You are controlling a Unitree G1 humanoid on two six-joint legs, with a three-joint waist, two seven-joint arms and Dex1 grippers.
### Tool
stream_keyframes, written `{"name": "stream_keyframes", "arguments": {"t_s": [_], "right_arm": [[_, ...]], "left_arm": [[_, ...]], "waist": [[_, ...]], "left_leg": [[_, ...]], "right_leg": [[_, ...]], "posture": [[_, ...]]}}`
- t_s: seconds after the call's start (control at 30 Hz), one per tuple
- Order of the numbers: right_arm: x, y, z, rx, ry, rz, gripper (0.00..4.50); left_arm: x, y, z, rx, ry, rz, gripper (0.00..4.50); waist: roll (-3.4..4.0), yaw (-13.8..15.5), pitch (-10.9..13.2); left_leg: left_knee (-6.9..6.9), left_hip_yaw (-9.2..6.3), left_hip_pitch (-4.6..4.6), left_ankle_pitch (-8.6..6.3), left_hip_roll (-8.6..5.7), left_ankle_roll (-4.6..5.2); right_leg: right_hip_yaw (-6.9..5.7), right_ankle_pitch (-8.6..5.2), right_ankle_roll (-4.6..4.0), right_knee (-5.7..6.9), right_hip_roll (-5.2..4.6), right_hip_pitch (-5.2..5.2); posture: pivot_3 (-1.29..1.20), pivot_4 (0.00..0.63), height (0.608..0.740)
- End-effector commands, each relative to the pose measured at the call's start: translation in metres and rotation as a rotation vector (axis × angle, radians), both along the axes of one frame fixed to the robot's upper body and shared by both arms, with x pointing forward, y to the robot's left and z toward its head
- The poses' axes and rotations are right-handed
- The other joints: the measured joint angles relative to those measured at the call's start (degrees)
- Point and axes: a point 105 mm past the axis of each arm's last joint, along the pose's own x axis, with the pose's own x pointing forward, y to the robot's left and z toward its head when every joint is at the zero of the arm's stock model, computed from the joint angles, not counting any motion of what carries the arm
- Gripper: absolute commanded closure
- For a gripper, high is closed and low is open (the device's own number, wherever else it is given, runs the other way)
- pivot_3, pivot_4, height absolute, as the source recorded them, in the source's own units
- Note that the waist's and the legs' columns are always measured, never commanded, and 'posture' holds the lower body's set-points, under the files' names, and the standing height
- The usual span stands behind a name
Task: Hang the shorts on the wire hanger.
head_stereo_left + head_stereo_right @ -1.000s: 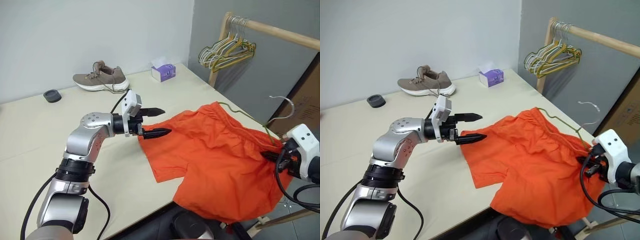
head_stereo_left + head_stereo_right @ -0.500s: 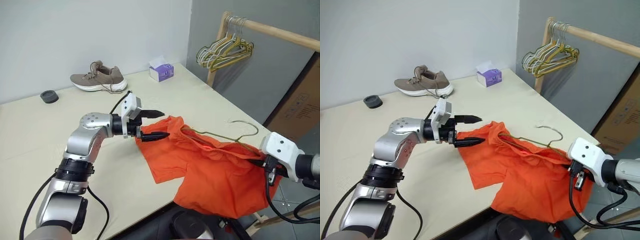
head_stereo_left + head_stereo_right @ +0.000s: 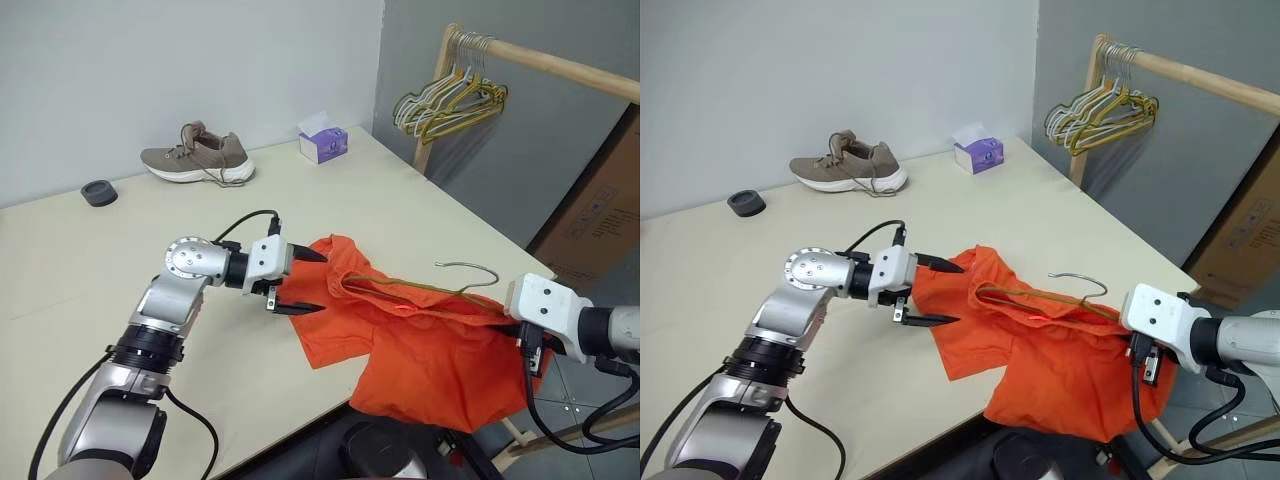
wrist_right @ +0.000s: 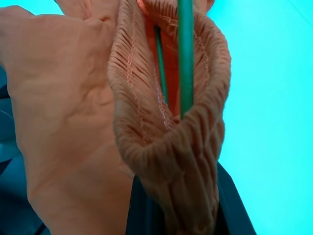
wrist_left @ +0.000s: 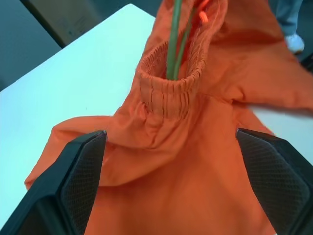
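The orange shorts point(image 3: 430, 350) lie on the table's right front corner, partly draped over the edge. The thin wire hanger point(image 3: 420, 290) runs through the gathered waistband point(image 5: 166, 93), and its hook point(image 3: 470, 268) pokes out above the fabric. My right gripper point(image 3: 515, 322) is shut on the hanger's end, and the waistband point(image 4: 166, 147) is bunched over its fingers. My left gripper point(image 3: 318, 282) stands open at the shorts' left end, one finger above the other. Orange cloth fills the space between its fingers point(image 5: 83, 166), which touch nothing.
A brown shoe point(image 3: 198, 157), a purple tissue box point(image 3: 325, 143) and a small black disc point(image 3: 98, 192) sit at the far side of the table point(image 3: 80, 260). A wooden rack with bunched pale hangers point(image 3: 455, 100) and a cardboard box point(image 3: 600, 215) stand to the right.
My left gripper sank and rolled, but its fingers still stand one above the other. My right gripper moved left and rolled, tipping the hanger's hook from upright to nearly flat and bunching the shorts.
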Motion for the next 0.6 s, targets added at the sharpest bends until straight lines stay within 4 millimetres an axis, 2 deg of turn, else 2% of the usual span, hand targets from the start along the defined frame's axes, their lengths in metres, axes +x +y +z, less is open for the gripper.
{"name": "stream_keyframes", "arguments": {"t_s": [0.03, 0.17, 0.27, 0.6], "right_arm": [[0.0033, 0.0032, 0.0084, -0.016, -0.037, 0.030, 4.50], [0.0041, 0.0046, 0.0081, -0.013, -0.033, 0.036, 4.50], [0.0031, 0.0048, 0.0059, -0.011, -0.023, 0.036, 4.50], [0.0042, 0.0054, 0.0036, 0.000, -0.009, 0.035, 4.50]], "left_arm": [[-0.0024, -0.0128, 0.0041, 0.001, -0.058, -0.055, 0.04], [-0.0056, -0.0166, -0.0015, 0.012, -0.054, -0.087, 0.04], [-0.0036, -0.0165, -0.0013, 0.005, -0.049, -0.084, 0.57], [0.0022, -0.0129, -0.0019, 0.000, -0.057, -0.070, 3.77]], "waist": [[0.00, 0.01, 0.00], [-0.01, -0.19, 0.00], [-0.01, -0.22, 0.00], [-0.01, -0.37, 0.00]], "left_leg": [[0.00, 0.00, 0.00, 0.00, 0.00, 0.00], [0.00, 0.00, 0.02, 0.00, 0.00, 0.00], [0.00, 0.00, 0.03, 0.00, 0.01, 0.00], [0.00, -0.01, 0.02, 0.00, 0.00, 0.00]], "right_leg": [[0.00, 0.00, 0.00, 0.00, 0.00, 0.00], [0.02, 0.00, 0.00, 0.01, 0.00, 0.01], [0.00, 0.00, 0.00, 0.01, 0.00, 0.01], [0.00, 0.00, 0.00, 0.02, 0.00, 0.02]], "posture": [[-0.52, 0.000, 0.740], [-0.52, 0.000, 0.740], [-0.52, 0.000, 0.740], [-0.52, 0.000, 0.740]]}}
